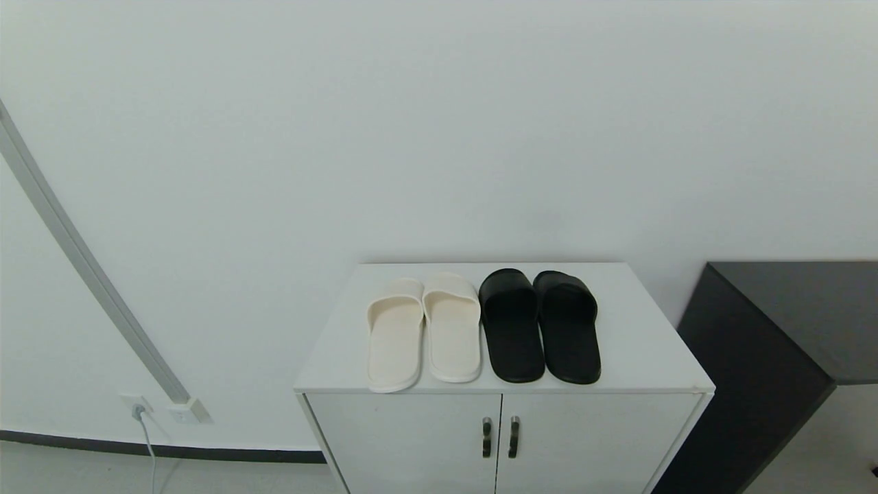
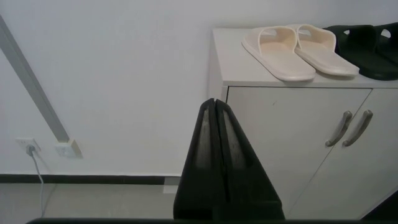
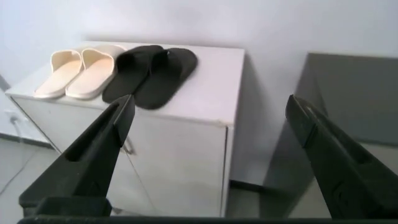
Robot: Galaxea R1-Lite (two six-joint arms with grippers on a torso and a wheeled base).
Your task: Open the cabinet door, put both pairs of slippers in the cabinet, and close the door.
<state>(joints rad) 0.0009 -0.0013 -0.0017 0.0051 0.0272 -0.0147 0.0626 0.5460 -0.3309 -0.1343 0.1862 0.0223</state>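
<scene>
slippers sit atop closed cabinet; left gripper pressed together, right gripper spread.

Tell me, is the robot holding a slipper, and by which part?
Nothing is held. The left pincer is shut on nothing, and the right pincer is open and empty. The white slippers and black slippers lie on the cabinet top.
</scene>
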